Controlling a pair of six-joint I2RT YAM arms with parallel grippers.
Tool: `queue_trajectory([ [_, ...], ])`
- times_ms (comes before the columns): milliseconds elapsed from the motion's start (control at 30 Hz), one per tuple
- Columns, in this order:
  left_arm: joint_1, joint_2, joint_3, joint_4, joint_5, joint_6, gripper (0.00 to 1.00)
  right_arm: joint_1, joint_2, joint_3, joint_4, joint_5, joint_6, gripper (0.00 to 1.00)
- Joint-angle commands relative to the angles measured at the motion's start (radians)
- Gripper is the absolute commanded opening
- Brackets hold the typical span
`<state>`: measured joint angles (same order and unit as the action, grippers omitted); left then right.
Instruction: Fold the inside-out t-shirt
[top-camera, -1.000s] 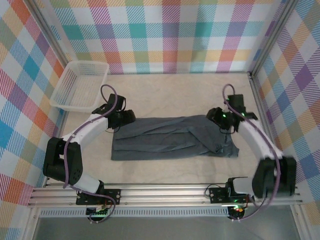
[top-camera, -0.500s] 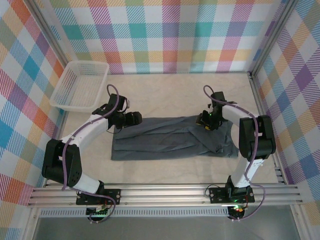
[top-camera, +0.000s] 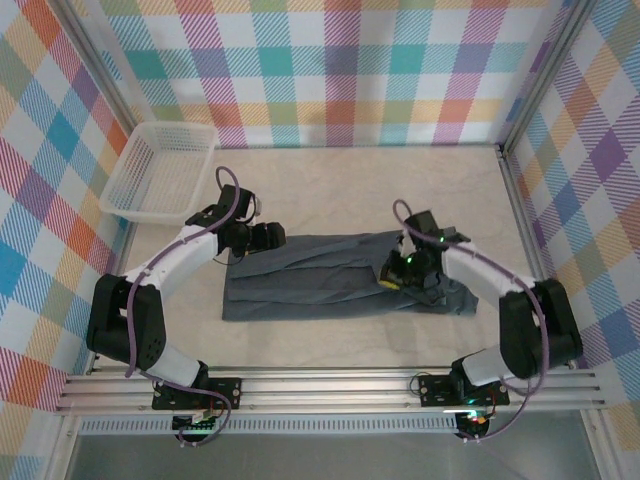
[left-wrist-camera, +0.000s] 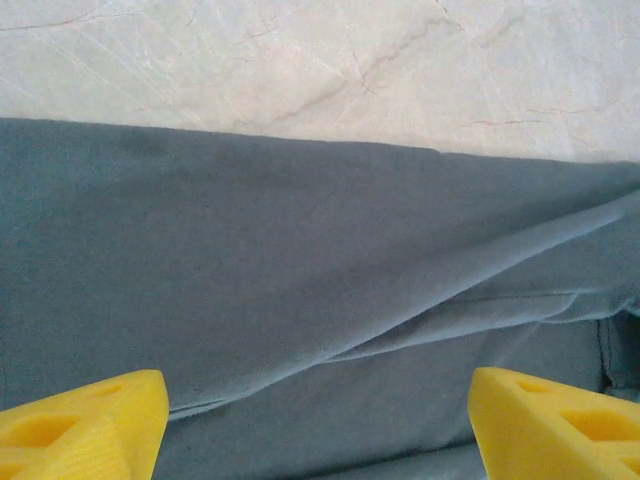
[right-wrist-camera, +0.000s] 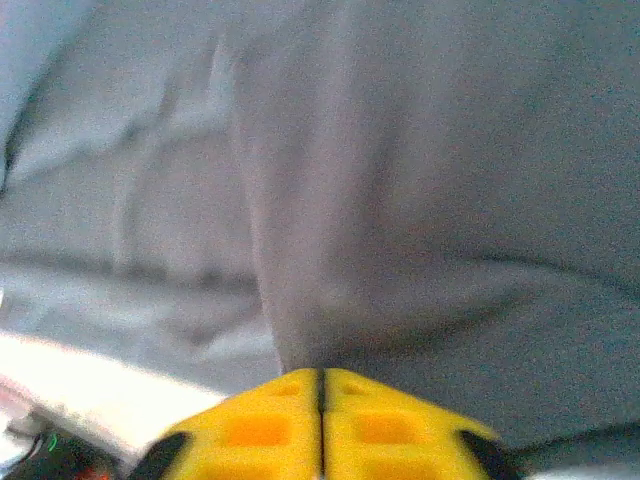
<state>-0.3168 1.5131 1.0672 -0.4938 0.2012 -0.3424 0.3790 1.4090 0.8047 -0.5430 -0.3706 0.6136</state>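
From above, my right gripper (top-camera: 393, 278) has swung in from the right onto the shirt (top-camera: 320, 285), a folded strip mid-frame on the worktop (top-camera: 340, 190). Left wrist: the left gripper (left-wrist-camera: 320, 420) has its jaws gaping wide and empty over cloth. Right wrist: jaws now closed, seemingly pinching a ridge, ready to fold.

The slate blue-grey t-shirt (top-camera: 320, 285) lies flat, creased with long folds, stretched sideways across the middle of the pale bench (top-camera: 350, 190).
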Motion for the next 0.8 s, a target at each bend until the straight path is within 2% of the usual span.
queue_trajectory([
  [0,-0.015,-0.001,0.001,0.007,0.01,0.013,0.78,0.013,-0.062,-0.025,-0.003,-0.088,0.064,0.34],
  [100,-0.027,0.002,0.007,0.011,-0.003,0.016,0.77,-0.012,-0.135,0.074,-0.131,0.121,0.003,0.41],
  [167,-0.039,0.002,0.017,0.007,-0.004,0.014,0.68,-0.064,-0.156,0.084,-0.129,0.224,-0.009,0.42],
  [200,-0.049,0.003,0.019,0.007,-0.004,0.008,0.55,-0.103,-0.149,0.085,-0.124,0.281,-0.009,0.4],
  [267,-0.082,0.011,0.023,-0.001,-0.037,-0.023,0.13,-0.179,-0.09,0.105,-0.124,0.346,-0.022,0.3],
  [300,-0.1,0.018,0.027,-0.016,-0.063,-0.045,0.0,-0.201,-0.058,0.119,-0.124,0.369,-0.035,0.23],
  [367,-0.136,0.046,0.043,-0.061,-0.137,-0.099,0.0,-0.221,0.023,0.155,-0.132,0.422,-0.072,0.09],
  [467,-0.151,0.11,0.064,-0.117,-0.231,-0.189,0.0,-0.24,0.146,0.213,-0.162,0.469,-0.103,0.01],
  [667,-0.135,0.294,0.177,-0.137,-0.306,-0.277,0.0,-0.248,0.346,0.309,-0.2,0.463,-0.136,0.0],
  [767,-0.11,0.392,0.251,-0.147,-0.332,-0.297,0.0,-0.247,0.382,0.33,-0.192,0.431,-0.152,0.0],
])
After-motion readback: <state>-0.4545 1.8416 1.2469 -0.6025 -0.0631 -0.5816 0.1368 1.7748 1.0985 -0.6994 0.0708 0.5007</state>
